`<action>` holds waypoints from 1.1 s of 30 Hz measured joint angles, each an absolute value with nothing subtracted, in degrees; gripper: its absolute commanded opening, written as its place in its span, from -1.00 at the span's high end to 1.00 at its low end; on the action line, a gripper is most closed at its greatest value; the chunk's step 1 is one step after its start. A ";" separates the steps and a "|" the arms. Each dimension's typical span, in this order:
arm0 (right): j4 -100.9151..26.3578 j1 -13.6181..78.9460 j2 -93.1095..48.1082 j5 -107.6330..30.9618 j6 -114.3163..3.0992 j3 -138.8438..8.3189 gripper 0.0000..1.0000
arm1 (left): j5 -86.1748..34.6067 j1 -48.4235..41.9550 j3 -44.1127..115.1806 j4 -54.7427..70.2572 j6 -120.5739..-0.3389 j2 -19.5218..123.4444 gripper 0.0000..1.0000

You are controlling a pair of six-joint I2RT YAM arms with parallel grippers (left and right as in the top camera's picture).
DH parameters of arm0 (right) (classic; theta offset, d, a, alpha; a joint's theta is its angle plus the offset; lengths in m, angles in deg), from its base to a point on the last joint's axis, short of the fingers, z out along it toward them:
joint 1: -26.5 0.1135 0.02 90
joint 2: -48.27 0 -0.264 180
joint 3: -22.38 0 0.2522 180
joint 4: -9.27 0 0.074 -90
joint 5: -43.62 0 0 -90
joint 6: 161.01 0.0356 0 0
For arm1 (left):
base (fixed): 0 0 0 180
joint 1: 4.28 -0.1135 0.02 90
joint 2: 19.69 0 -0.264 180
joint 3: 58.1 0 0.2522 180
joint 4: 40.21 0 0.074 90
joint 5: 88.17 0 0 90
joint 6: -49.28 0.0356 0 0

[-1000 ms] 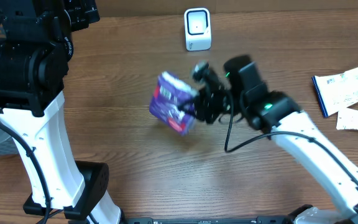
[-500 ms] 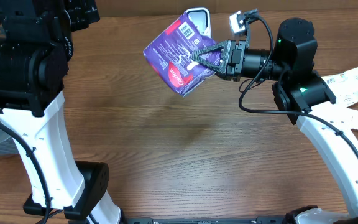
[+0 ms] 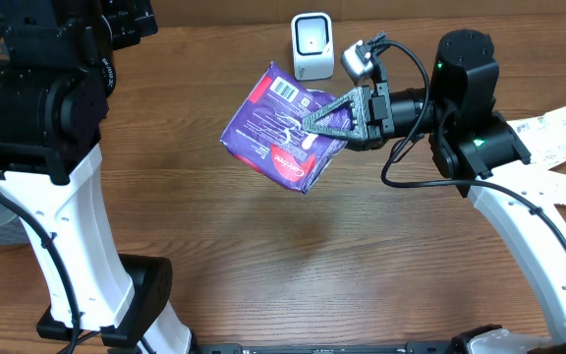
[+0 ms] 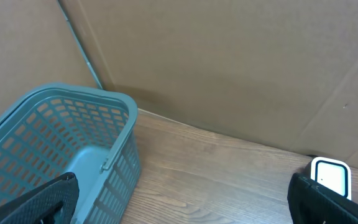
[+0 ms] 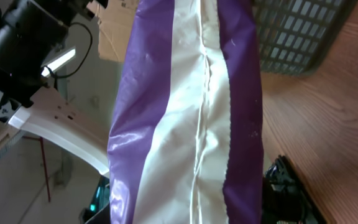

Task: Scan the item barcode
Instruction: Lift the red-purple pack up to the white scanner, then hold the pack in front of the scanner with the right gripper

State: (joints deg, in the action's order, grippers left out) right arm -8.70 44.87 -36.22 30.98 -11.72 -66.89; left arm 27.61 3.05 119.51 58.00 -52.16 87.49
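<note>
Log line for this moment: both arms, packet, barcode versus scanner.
right fingers: shut on purple packet, off table | barcode: facing up, end nearest scanner | left fingers: open, empty

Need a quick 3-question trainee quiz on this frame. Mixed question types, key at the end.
1. Which gripper holds the purple plastic packet clear of the table? A) left B) right C) neither
2. True or false: the left gripper is open and holds nothing.
3. Fill the blank: the left wrist view shows a teal plastic ____ on its left side.

Key
1. B: the right gripper is closed on the packet's edge.
2. True.
3. basket
</note>
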 measured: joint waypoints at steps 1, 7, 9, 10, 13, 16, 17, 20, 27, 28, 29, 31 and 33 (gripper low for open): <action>-8.70 44.87 -36.22 31.22 -11.79 -66.89 0.75 | 27.61 3.05 119.51 57.97 -52.18 87.49 -0.99; -8.88 44.87 -36.22 31.75 -12.38 -66.89 0.73 | 27.61 3.05 119.51 57.97 -52.18 87.49 -0.99; -9.25 44.87 -36.22 30.90 -14.36 -66.89 0.68 | 27.61 3.05 119.51 57.97 -52.18 87.49 -1.00; -9.97 44.87 -36.22 29.89 -15.85 -66.89 0.68 | 27.61 3.05 119.51 57.97 -52.18 87.49 -1.00; -19.80 44.94 -36.11 20.06 -25.25 -67.35 0.76 | 27.59 3.05 119.51 57.97 -52.18 87.49 -0.99; -29.81 45.20 -36.11 0.03 -33.45 -67.46 0.85 | 27.61 3.05 119.51 57.91 -52.18 87.49 -0.99; -32.24 45.20 -36.19 -7.53 -36.29 -67.39 0.85 | 27.59 3.05 119.51 58.00 -52.16 87.49 -1.00; -31.89 44.89 -36.54 -26.28 -44.88 -67.35 0.73 | 27.61 3.05 119.51 57.97 -52.16 87.49 -1.00; -20.57 44.85 -38.66 -48.60 -59.43 -67.42 0.66 | 27.61 3.05 119.51 57.95 -52.16 87.49 -1.00; -19.74 44.87 -39.52 -50.04 -60.92 -67.42 0.65 | 27.59 3.05 119.51 58.00 -52.16 87.49 -1.00; -18.12 44.87 -40.96 -52.36 -63.04 -67.42 0.62 | 27.61 3.05 119.51 57.97 -52.16 87.49 -0.99; -13.14 44.98 -44.76 -56.77 -67.08 -67.44 0.59 | 27.61 3.05 119.51 58.00 -52.16 87.49 -1.00; -9.53 45.22 -48.50 -60.64 -71.37 -67.44 0.59 | 27.61 3.05 119.51 58.00 -52.16 87.49 -1.00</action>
